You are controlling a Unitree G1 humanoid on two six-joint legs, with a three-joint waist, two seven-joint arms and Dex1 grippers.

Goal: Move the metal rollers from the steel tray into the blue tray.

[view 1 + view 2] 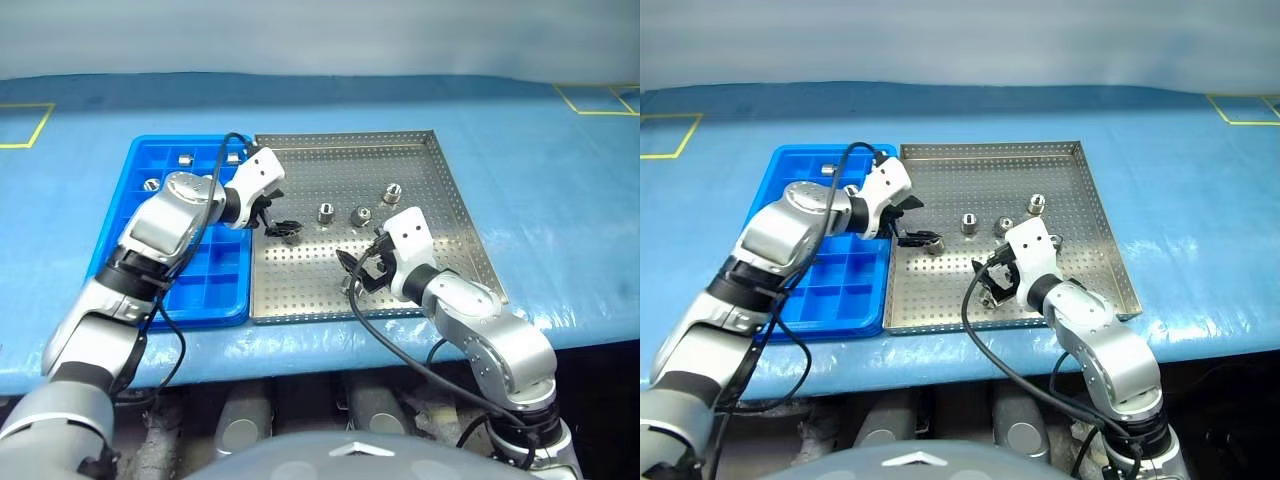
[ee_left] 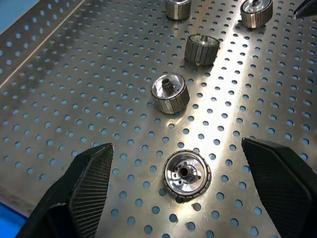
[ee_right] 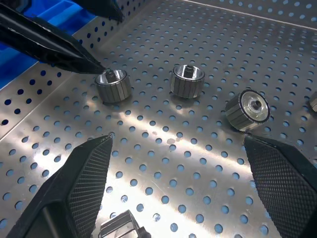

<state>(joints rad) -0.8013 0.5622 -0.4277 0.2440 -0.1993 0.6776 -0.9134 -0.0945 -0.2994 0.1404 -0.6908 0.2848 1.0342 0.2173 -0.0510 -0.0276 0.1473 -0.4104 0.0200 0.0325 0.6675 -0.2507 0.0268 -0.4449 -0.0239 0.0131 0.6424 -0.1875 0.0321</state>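
Note:
The steel tray (image 1: 300,300) lies in the middle of the table with several metal rollers standing on it. Among them are one roller (image 1: 291,236) at my left gripper, a second (image 1: 326,212) and a third (image 1: 360,215). The blue tray (image 1: 225,300) lies against the steel tray's left side, with rollers (image 1: 186,157) in its far compartments. My left gripper (image 1: 284,228) hangs open just over the nearest roller (image 2: 187,173), which sits between its fingers (image 2: 91,173), untouched. My right gripper (image 1: 362,270) is open and empty low over the tray's near part.
The table is covered with a blue cloth (image 1: 560,200) bearing yellow tape marks at the far corners. A small metal piece (image 3: 121,229) lies on the steel tray right under my right gripper. Each arm trails a black cable.

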